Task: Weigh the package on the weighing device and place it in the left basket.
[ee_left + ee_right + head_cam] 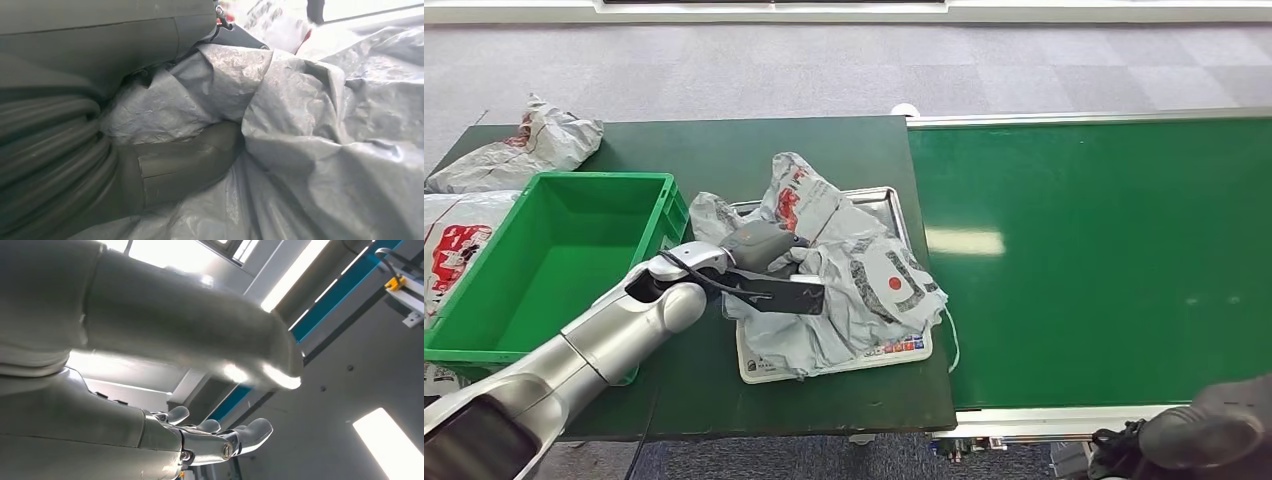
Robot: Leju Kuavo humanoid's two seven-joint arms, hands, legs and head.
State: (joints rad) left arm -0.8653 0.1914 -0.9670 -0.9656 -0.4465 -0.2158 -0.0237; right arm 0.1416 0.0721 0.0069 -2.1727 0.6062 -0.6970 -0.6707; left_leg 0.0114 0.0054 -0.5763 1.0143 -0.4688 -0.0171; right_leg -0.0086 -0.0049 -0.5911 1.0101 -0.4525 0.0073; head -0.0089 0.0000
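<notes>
The left hand [769,262] sits just left of the head view's centre, its grey ribbed cover and dark fingers pressed into the near left side of a crumpled grey plastic mailer package with red and black printing [854,275]. In the left wrist view the thick grey thumb [187,162] is sunk into a fold of the package's wrinkled film [320,140], with film bunched over and under it, so the hand grips the package. The package lies on the flat silver weighing device with a white front edge [894,205], spreading over most of its plate and hanging over the left and right edges. The silver left arm [614,335] runs from the lower left corner up to the hand. Left of the weighing device, touching or just beside it, stands the open green plastic basket [484,330], nothing showing inside. All of this rests on a dark green bench [724,150]. Beyond and left of the basket, in the upper left, lie two more grey mailer bags [519,150], one on the bench's far corner. A bright green conveyor belt with a metal frame [1104,250] fills the right half. The right hand [220,432] shows in the right wrist view, held against a ceiling with its fingers loosely apart and holding nothing.
</notes>
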